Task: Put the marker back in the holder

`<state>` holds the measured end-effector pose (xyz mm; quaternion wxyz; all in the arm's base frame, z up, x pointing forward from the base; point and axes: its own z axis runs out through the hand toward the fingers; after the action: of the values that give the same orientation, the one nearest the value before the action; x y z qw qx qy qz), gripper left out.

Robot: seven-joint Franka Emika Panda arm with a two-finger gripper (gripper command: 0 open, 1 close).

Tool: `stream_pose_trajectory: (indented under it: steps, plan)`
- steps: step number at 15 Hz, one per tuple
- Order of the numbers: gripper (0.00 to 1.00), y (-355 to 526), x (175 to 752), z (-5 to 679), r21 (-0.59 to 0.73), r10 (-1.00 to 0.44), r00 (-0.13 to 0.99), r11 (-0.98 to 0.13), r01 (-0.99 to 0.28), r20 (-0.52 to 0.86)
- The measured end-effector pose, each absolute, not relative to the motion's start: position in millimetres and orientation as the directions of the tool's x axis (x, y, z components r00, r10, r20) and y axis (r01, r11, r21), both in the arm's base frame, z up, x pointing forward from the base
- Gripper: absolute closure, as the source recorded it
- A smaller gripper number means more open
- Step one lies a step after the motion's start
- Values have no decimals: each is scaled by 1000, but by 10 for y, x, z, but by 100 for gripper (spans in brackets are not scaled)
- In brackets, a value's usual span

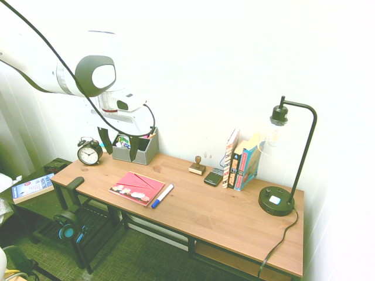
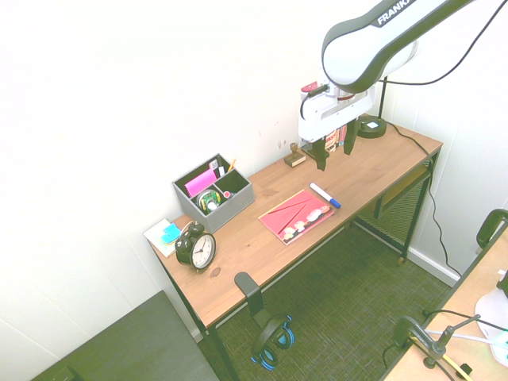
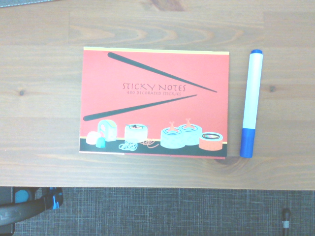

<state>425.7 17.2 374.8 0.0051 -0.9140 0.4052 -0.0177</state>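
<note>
So the marker (image 3: pixel 250 103) is lying flat on the desk (image 1: pixel 222 225), just beside the red sticky notes pad (image 3: pixel 154 103), long axis running between wall and front edge, blue cap toward the front edge. Gripper (image 2: pixel 335 151) hangs above, fingers apart, nothing between them. Can't make out the bottoms of the grey holder's (image 2: pixel 225 209) compartments, and the arm's (image 2: pixel 373 51) upper part is cut off.

Lighting is bright and diffuse; the plain white wall (image 1: pixel 205 70) is washed out nearly to blankness. Shadows are faint. The brown wood-grain desk (image 2: pixel 317 186) carries slight haze. Close up, the red sticky-note booklet (image 3: pixel 155 103) shows legible print, colours pale.
</note>
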Motion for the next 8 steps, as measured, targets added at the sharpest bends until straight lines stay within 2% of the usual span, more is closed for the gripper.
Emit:
stream_pose_trajectory:
  steps: [4,8]
  plan:
    - [0,-24,4322,3666,-33,-758,650,-652,-758,47]
    - [0,-531,4506,3165,-17,-771,633,-635,-772,76]
